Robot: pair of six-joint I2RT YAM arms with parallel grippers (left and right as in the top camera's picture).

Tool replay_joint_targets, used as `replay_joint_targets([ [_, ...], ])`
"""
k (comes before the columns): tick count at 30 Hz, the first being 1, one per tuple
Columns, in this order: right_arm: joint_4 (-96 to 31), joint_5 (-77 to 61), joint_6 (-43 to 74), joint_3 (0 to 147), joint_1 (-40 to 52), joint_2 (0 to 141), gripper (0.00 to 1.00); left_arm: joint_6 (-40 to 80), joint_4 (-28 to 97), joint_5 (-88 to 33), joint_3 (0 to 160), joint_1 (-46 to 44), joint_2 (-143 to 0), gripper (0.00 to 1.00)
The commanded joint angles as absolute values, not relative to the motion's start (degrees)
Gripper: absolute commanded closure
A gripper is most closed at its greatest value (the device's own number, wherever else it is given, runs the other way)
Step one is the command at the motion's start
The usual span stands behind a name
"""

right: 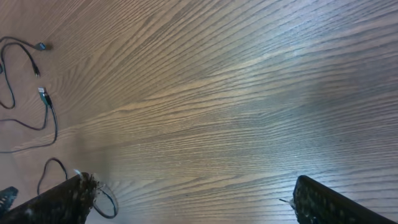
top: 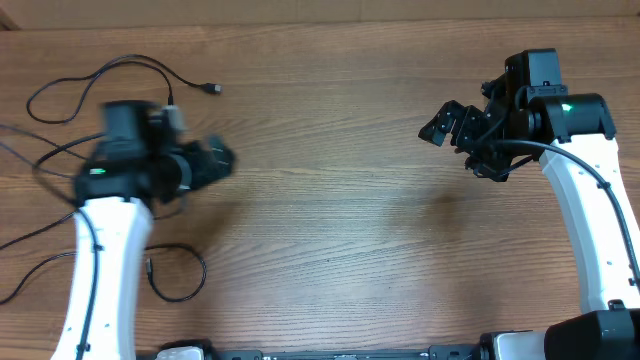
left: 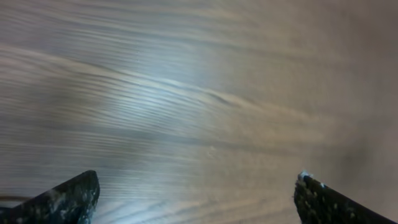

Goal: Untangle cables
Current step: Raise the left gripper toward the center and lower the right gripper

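Note:
Several thin black cables lie loose on the left of the wooden table. One cable (top: 140,61) curves along the far left and ends in a small plug (top: 211,89). Another cable forms a loop (top: 204,272) near the front left, beside my left arm. More strands run off the left edge. My left gripper (top: 222,160) is open and empty over bare wood between these cables; its wrist view (left: 196,177) shows only blurred wood. My right gripper (top: 440,125) is open and empty at the far right, away from the cables. Its wrist view (right: 189,180) shows cable strands (right: 42,94) and a loop (right: 111,202) at the left.
The wooden table (top: 340,220) fills the view. Thicker black wires run along my white arms (top: 600,240). The arm bases stand at the front edge (top: 340,352).

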State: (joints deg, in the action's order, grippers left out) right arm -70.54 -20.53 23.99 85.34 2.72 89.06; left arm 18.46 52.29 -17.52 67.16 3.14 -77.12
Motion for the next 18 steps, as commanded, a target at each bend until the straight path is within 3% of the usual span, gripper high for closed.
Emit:
replay_joint_targets([
  [1,-70.35,-19.99,24.21,85.49,2.55,89.08,0.00,16.27,52.71,-5.26,68.07,-7.64,-75.37,0.00],
  [6,-70.35,-20.01,24.21,85.49,2.55,89.08,0.00,16.27,54.28,-5.13,67.99,-13.45,-76.12,0.00],
  [18,-76.51,-28.47,19.40,85.52,2.55,87.29,0.00,16.27,55.68,-5.10,67.99,-13.87,-76.14,0.01],
])
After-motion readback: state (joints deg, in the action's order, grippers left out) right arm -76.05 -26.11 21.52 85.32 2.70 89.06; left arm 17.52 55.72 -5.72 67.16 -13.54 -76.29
